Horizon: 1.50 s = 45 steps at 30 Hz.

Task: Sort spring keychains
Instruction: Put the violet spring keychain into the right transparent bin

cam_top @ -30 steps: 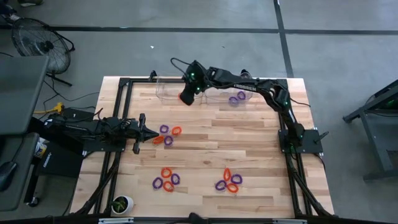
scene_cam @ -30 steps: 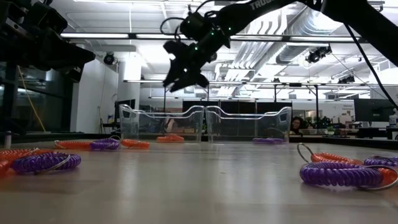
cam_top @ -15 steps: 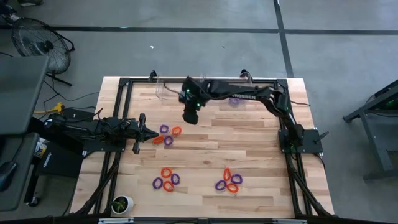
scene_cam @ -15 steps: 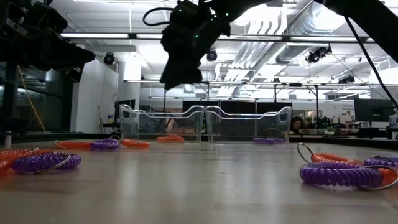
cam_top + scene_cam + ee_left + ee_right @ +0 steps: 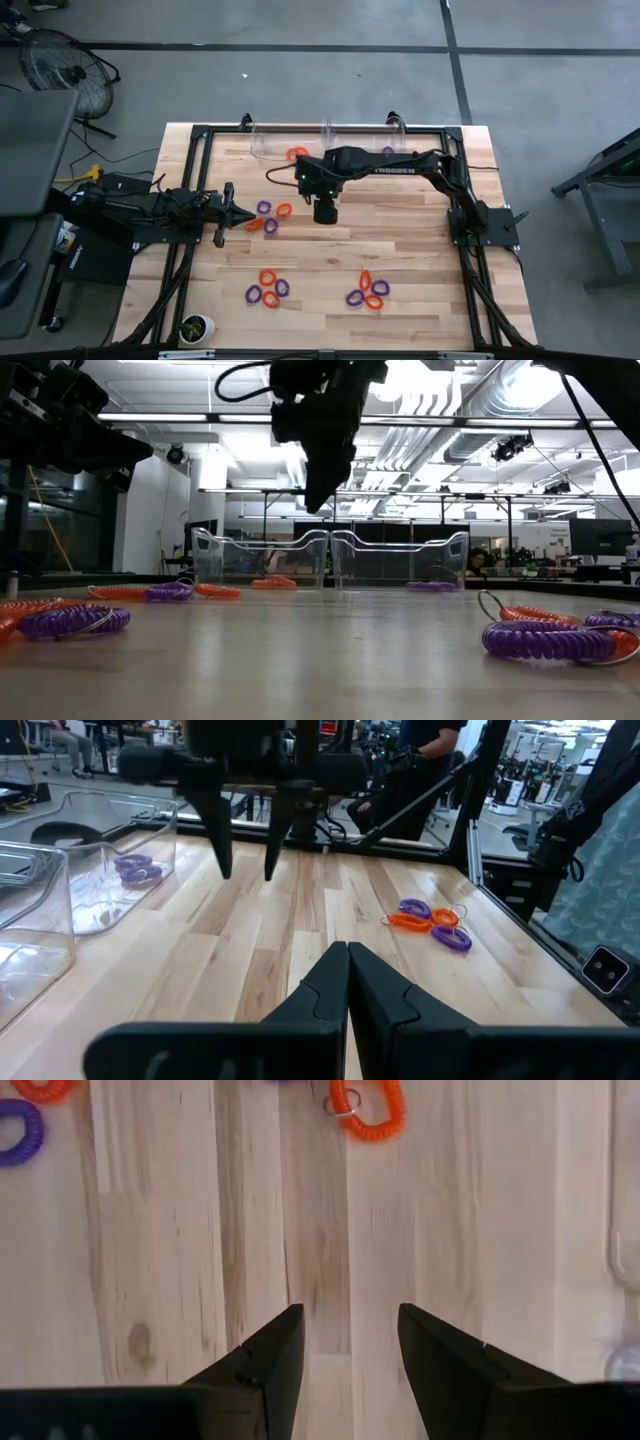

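Orange and purple spring keychains [image 5: 269,218] lie flat on the wooden table [image 5: 400,240] in three clusters, one just beside the left gripper [image 5: 243,214], two [image 5: 267,290] [image 5: 366,292] near the front edge; others sit in the clear bins [image 5: 325,140] at the back. Stretched across from the right side, the right gripper [image 5: 324,212] hangs above bare wood near the centre, pointing down, fingers spread and empty. Left fingers [image 5: 340,982] are pressed together.

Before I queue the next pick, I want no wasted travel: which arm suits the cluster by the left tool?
Right: its open, empty tool hangs above bare table beside that keychain cluster; the left tool is shut.
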Motion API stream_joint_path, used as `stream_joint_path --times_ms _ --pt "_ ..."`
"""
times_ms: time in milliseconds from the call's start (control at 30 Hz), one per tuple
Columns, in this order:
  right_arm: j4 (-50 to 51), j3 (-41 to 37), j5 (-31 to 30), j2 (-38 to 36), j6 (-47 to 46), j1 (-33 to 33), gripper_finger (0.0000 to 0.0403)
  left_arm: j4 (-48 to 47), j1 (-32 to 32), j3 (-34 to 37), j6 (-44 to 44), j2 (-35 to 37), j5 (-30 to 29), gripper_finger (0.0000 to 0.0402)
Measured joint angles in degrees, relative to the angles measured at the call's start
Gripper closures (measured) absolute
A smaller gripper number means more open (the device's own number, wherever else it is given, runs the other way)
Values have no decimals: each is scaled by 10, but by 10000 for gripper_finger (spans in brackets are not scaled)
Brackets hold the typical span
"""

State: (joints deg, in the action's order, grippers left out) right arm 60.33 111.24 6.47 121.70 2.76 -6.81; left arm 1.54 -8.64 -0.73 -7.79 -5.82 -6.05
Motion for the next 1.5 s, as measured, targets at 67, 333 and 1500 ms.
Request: stream_joint_path --times_ms 67,333,1500 --pt "16 0 -4 -2 -22 11 247 0 0 0 0 0 0 401" --pt "102 0 -24 -2 -161 64 248 0 0 0 0 0 0 401" --pt "-191 -542 -23 -277 -583 348 247 0 0 0 0 0 0 401"
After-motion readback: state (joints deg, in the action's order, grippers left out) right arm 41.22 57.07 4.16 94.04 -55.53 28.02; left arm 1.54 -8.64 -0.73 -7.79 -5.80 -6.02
